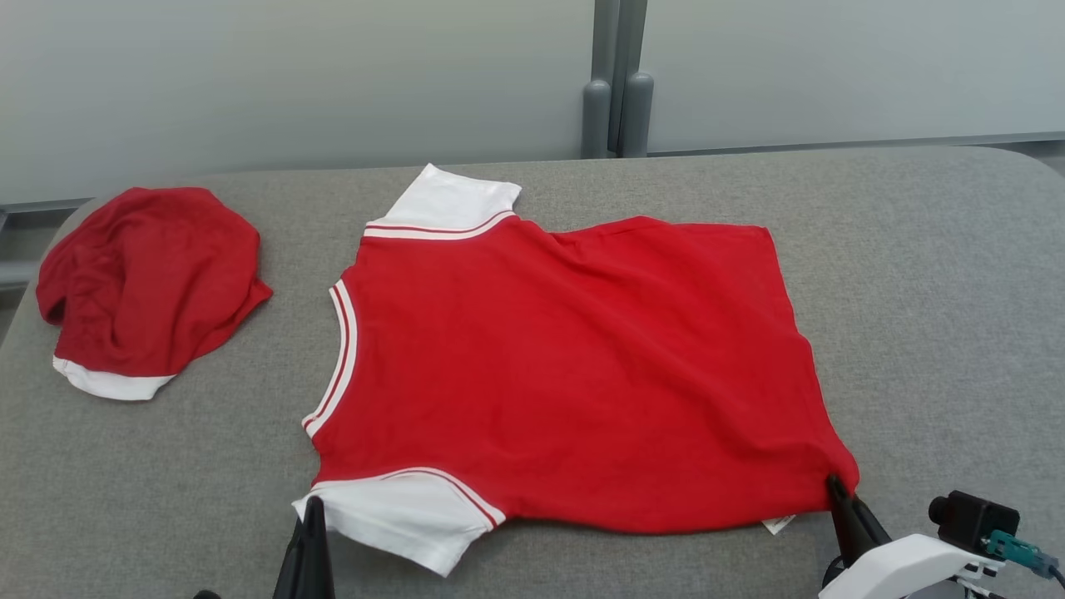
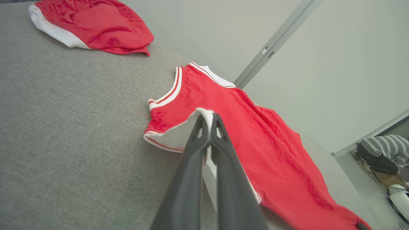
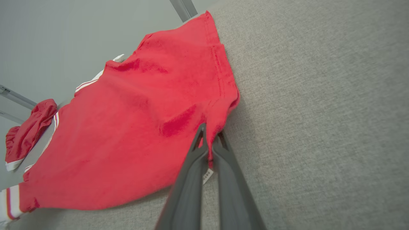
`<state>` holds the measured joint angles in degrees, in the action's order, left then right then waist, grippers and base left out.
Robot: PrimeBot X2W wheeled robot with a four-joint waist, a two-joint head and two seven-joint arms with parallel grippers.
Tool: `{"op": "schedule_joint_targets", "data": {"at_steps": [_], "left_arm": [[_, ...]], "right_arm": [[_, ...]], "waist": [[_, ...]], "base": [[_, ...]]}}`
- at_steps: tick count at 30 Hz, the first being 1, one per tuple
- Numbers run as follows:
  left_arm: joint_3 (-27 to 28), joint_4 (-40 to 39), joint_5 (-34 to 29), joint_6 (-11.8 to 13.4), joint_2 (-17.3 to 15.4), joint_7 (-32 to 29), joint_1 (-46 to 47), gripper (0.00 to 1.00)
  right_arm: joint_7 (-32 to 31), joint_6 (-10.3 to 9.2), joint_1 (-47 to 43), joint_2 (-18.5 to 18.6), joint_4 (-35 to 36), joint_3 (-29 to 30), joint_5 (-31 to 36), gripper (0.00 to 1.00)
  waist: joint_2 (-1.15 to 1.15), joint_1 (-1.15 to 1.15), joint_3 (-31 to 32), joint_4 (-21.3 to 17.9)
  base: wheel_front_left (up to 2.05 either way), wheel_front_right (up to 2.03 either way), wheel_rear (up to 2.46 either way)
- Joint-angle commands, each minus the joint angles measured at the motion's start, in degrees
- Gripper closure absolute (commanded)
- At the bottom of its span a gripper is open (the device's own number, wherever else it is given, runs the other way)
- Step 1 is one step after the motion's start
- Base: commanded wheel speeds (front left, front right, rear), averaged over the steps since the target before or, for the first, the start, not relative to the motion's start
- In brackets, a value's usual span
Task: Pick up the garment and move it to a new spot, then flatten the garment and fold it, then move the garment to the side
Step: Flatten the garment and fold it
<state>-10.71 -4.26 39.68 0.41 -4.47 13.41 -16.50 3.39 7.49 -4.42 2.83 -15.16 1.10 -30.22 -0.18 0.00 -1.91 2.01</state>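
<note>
The garment (image 1: 566, 374) is a red T-shirt with white sleeves, spread flat on the grey table (image 1: 932, 274), neck toward the left. My left gripper (image 1: 314, 503) is shut on the near white sleeve; in the left wrist view the sleeve's edge (image 2: 179, 134) is pinched between the fingers (image 2: 209, 118). My right gripper (image 1: 832, 482) is shut on the garment's near hem corner; the right wrist view shows red cloth (image 3: 127, 127) bunched between the fingertips (image 3: 209, 131), with a small white label (image 3: 207, 175) hanging under them.
A second red garment with a white band (image 1: 146, 287) lies crumpled at the table's far left. A grey wall panel with a post (image 1: 616, 83) stands behind the table. A striped cloth lies on a pile of things beyond the table.
</note>
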Motion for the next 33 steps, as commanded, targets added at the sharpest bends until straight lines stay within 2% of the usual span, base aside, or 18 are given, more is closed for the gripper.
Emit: {"op": "schedule_joint_targets", "data": {"at_steps": [1, 6, 14, 24, 33], "left_arm": [[-0.03, 0.25, 0.34, -0.33, -0.07, -0.11, 1.27, 1.0], [-1.37, 3.52, 0.6, -0.8, 0.41, -0.74, 6.6, 1.0], [-2.24, 12.69, 0.83, -1.88, 0.76, -1.54, 20.07, 1.0], [-1.88, 29.62, 1.05, -3.58, 1.21, 0.93, 35.89, 1.0], [-1.4, 38.32, -0.16, -4.49, 1.45, 1.8, 43.59, 1.0]], "right_arm": [[-0.61, 0.0, 0.66, 0.13, -0.41, 0.04, -0.16, 1.0], [-4.19, 0.0, 2.65, 0.14, -3.16, 0.53, -1.37, 1.0], [-6.86, 0.01, 9.11, 0.17, -7.71, 1.94, -10.32, 1.0], [-7.56, 0.01, 23.06, 0.16, -19.96, 3.83, -8.6, 1.0], [-5.61, 0.01, 31.16, 0.16, -27.85, 1.69, -9.14, 1.0]], "waist": [[0.18, 0.0, 0.28, 0.21], [0.18, 0.0, 1.35, 0.59], [0.18, 0.0, 1.6, 0.28], [0.18, 0.0, -3.47, -0.58], [0.18, 0.0, -6.95, -1.43]], "base": [[0.0, 0.0, 0.0], [0.0, 0.0, 0.0], [0.0, 0.0, 0.0], [0.0, 0.0, 0.0], [0.0, 0.0, 0.0]]}}
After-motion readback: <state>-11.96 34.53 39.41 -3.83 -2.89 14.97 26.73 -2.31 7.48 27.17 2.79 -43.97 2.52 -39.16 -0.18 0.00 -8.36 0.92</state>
